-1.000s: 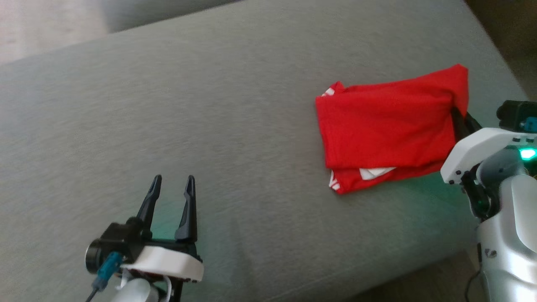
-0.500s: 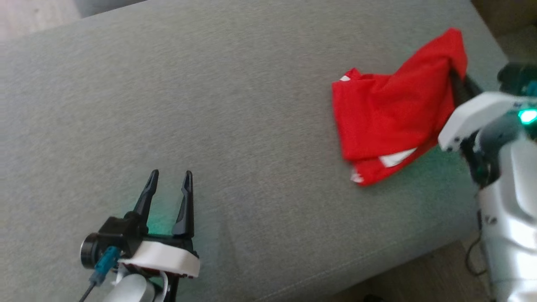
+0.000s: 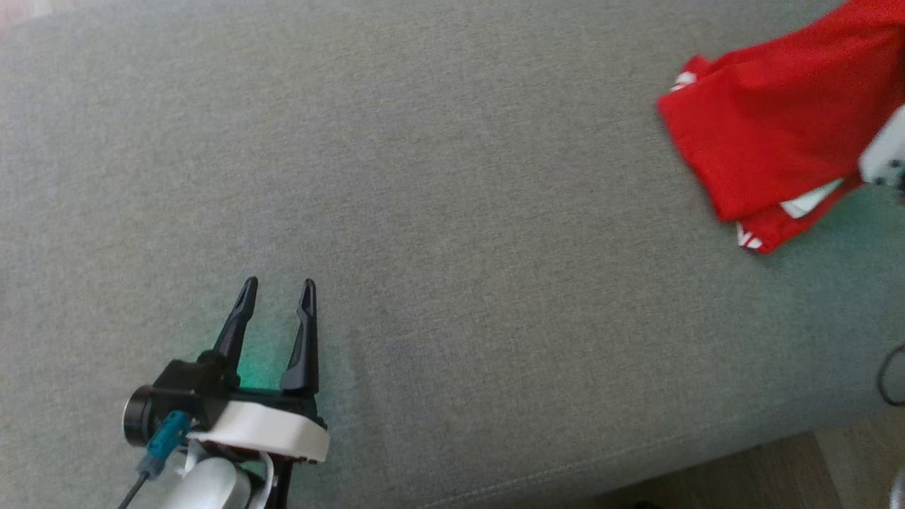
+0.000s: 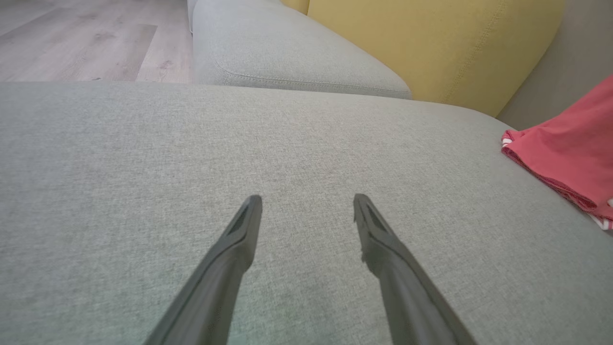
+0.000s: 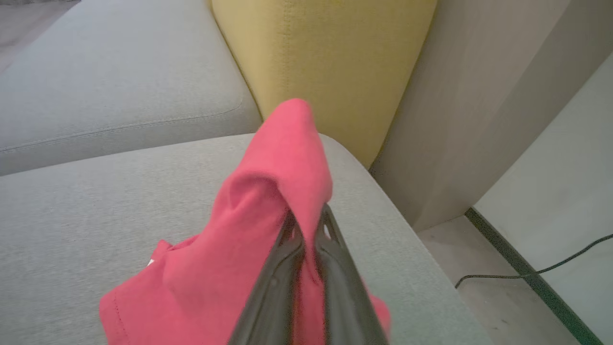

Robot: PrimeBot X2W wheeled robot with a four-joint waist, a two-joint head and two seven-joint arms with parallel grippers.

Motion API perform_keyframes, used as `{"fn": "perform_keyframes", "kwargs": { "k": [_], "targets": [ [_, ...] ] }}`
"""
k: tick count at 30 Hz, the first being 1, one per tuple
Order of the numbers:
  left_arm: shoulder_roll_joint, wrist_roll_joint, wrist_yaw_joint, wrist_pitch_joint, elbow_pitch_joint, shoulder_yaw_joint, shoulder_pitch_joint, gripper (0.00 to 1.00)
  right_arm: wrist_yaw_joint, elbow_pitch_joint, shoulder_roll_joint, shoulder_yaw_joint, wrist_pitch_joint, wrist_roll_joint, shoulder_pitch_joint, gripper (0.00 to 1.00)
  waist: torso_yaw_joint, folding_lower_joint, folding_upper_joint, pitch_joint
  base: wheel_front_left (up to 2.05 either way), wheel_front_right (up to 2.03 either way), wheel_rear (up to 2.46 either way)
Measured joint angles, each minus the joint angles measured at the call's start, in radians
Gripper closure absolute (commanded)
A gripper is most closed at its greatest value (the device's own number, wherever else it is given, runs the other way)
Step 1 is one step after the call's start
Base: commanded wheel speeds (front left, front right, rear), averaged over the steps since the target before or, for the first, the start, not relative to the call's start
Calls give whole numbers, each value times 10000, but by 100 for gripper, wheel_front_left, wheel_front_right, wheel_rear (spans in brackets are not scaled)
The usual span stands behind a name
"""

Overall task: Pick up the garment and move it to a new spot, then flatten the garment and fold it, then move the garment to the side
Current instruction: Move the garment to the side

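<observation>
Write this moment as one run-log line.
right end effector: shut on red garment | left end effector: open, empty, above grey cushion | garment: folded, held end raised

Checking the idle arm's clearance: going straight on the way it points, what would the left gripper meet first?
The open left gripper would probably meet the grey seat cushion; the red garment lies off to the right.

Soft, flat daylight over the sofa [image 3: 452,177], no hard shadows anywhere. A green glow spills on the cloth by the left gripper [image 3: 278,283], and another sits under the garment [image 3: 771,134] at far right, where motion blur smears the edge. The wrist views bend the sofa's lines outward. There the red washes to pink, and the right gripper [image 5: 307,218] is out of focus, close to the lens.
</observation>
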State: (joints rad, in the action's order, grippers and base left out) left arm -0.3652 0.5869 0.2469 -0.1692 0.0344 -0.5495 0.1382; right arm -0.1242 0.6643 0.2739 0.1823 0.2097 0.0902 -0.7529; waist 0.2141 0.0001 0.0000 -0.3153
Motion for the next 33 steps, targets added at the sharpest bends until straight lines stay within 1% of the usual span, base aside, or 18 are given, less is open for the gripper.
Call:
{"fn": "perform_keyframes", "kwargs": {
  "k": [3,4,5,6,10,14,21,23,28,33],
  "targets": [
    [-15,0,12,12,-65,0,-1,0,0,272,278,412,-217,-282,1,100,-77,1,0,-101,0,0,0],
    [-25,0,36,13,-75,2,-1,0,0,318,314,548,-341,-430,2,85,-78,0,0,-124,0,0,0],
    [-36,0,96,17,-96,2,-1,0,0,355,337,650,-447,-548,2,53,-66,0,0,-141,0,0,0],
    [-42,0,98,19,-104,4,-1,0,0,399,341,717,-527,-646,2,0,-48,0,0,-152,0,0,0],
    [-61,0,100,52,-111,-2,-1,0,0,610,165,976,-821,-846,2,0,54,0,0,-156,0,0,0],
    [-59,0,100,109,-105,-17,0,0,0,621,4,963,-1129,-1011,0,0,102,0,0,-93,0,0,0],
    [-27,50,96,79,58,-29,-9,0,0,422,-305,48,-1329,-871,29,0,-32,0,0,380,0,0,0],
    [42,205,96,-12,234,-29,-43,0,0,155,-449,-470,-1409,-719,154,0,-183,-1,0,729,0,0,0],
    [238,495,94,-228,525,0,-409,0,0,-393,-541,-1112,-1601,-454,972,0,-547,-2,0,1460,0,0,0],
    [305,773,96,-366,851,73,-1058,0,0,-922,-1101,-1302,-1749,-259,2320,0,-1009,-2,1,2322,0,0,0]
  ]
}}
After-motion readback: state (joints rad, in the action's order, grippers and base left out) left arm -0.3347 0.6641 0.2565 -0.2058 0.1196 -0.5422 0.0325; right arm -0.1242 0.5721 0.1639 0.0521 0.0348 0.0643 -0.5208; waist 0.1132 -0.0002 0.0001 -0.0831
